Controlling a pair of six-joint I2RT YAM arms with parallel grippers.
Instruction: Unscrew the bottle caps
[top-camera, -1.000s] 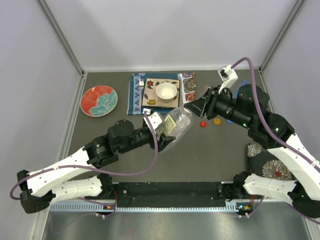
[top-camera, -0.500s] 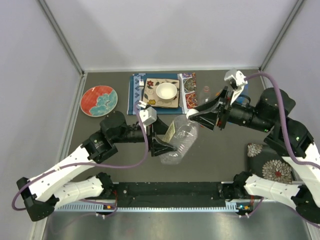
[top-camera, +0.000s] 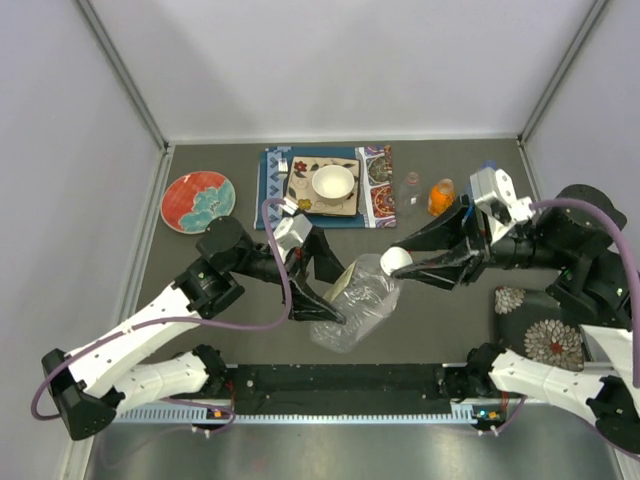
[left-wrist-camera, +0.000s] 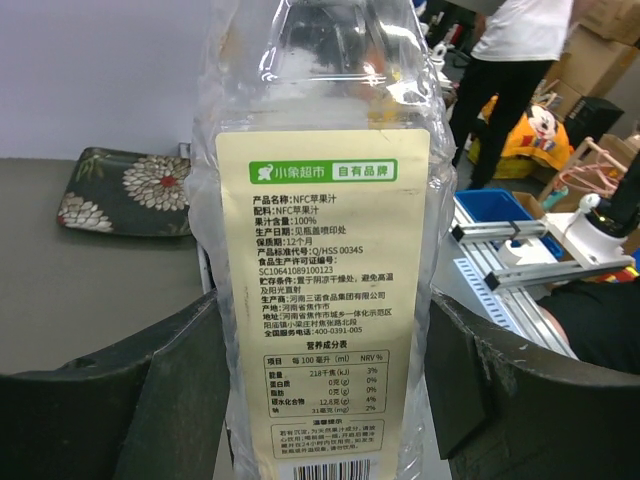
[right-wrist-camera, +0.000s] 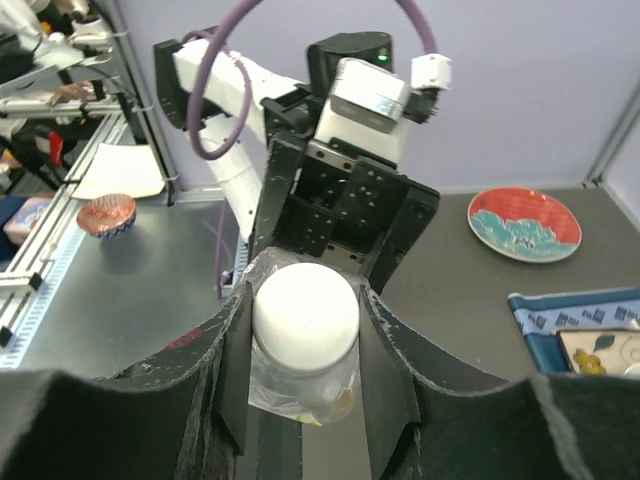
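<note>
I've got the left gripper (top-camera: 322, 287) clamped round the clear bottle (top-camera: 358, 305), held tilted near table centre with its neck toward 1 o'clock, and the right gripper (top-camera: 397, 263) pinched on its white cap (right-wrist-camera: 305, 312).

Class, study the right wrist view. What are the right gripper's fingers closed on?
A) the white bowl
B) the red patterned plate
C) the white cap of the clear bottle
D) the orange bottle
C: the right gripper has a finger pressed on each side of the white cap, while the left gripper clamps the clear bottle by its body.
</note>
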